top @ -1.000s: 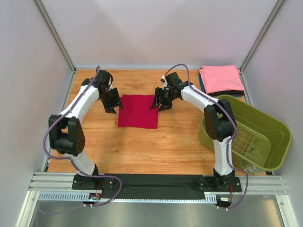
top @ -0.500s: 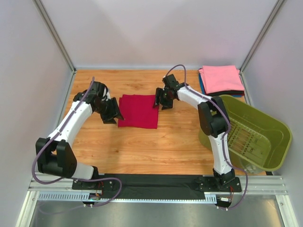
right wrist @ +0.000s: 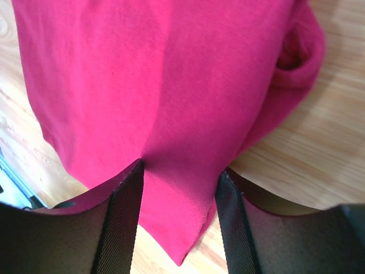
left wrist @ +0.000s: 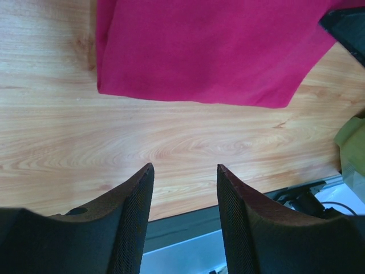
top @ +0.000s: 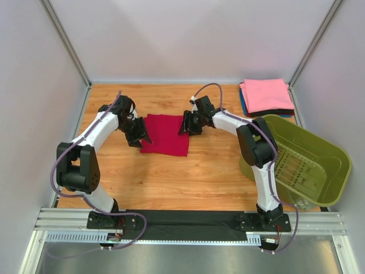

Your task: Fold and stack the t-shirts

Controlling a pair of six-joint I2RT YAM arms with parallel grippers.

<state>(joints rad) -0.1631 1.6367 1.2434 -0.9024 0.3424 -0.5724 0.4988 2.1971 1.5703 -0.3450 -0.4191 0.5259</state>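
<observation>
Crimson t-shirt (top: 166, 134): folded rectangle lying flat on the table (top: 188, 177), between the two grippers
Left gripper (left wrist: 185, 168): fingers spread, empty, over bare wood beside the shirt's left edge
Right gripper (right wrist: 179, 165): fingers spread astride the shirt's right edge, cloth between them, unpinched
Folded stack (top: 265, 95): pink on top, far right corner

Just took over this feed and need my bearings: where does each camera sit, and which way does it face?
Top external: above and behind the bases, looking down on the table; both arms show, left tool and right tool flanking the red t-shirt.
Left wrist: on that wrist, facing wood; its open fingers show.
Right wrist: on that wrist, facing the cloth; its fingers straddle it.
Shared: all three show the red t-shirt.
</observation>
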